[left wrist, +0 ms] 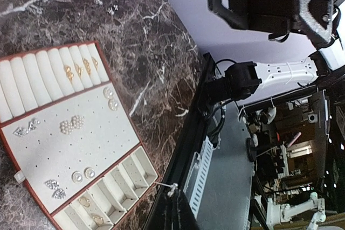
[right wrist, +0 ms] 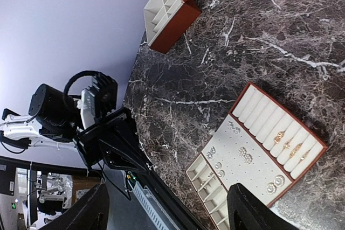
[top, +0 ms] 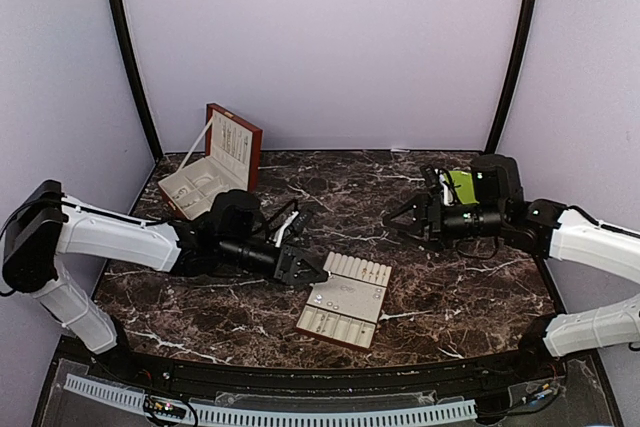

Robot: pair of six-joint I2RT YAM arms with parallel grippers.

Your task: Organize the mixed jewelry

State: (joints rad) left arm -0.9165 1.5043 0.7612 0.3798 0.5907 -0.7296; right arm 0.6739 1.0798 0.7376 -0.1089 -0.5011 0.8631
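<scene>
No text or labels can be read.

Bright, even, diffuse light fills all three views, so the dark brown, white-veined marble tabletop (top: 450,287) carries only faint, soft-edged shadows beside the arms. The overhead view is soft and coarse, and the tiny pale jewelry pieces (top: 322,299) read there as mere specks. In the right wrist view the dark fingers (right wrist: 89,214) of the right pincer (right wrist: 170,206) are blurred, underlit silhouettes.
</scene>
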